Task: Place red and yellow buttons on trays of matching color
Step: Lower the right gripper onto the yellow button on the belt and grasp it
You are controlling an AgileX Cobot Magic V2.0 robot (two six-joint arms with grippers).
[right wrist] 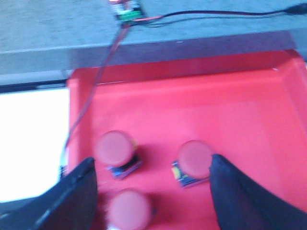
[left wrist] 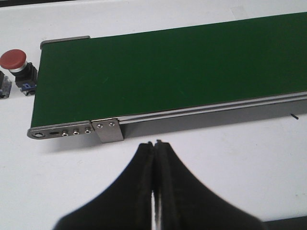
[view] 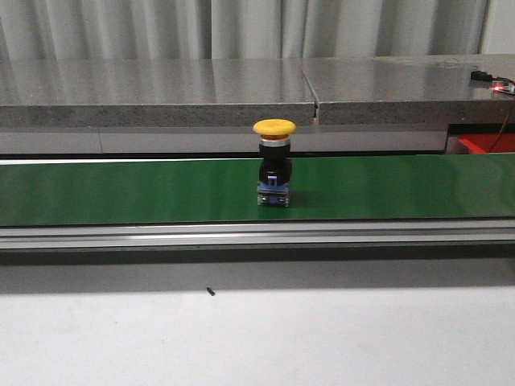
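A yellow button (view: 274,163) with a black and blue base stands upright on the green conveyor belt (view: 121,190), near its middle. My left gripper (left wrist: 155,143) is shut and empty over the white table beside the belt's end. A red button (left wrist: 17,66) stands on the table past that belt end. My right gripper (right wrist: 151,165) is open and empty above the red tray (right wrist: 201,105). Three red buttons stand in the tray below it: one (right wrist: 115,149), another (right wrist: 194,160) touching or just beside one finger, a third (right wrist: 130,209) between the fingers. No yellow tray shows.
A grey stone counter (view: 161,88) runs behind the belt. A corner of the red tray (view: 487,145) shows at the far right in the front view. A small circuit board (right wrist: 125,8) with red and black wires (right wrist: 103,72) lies beside the tray. A silver bracket (left wrist: 109,130) is on the belt frame.
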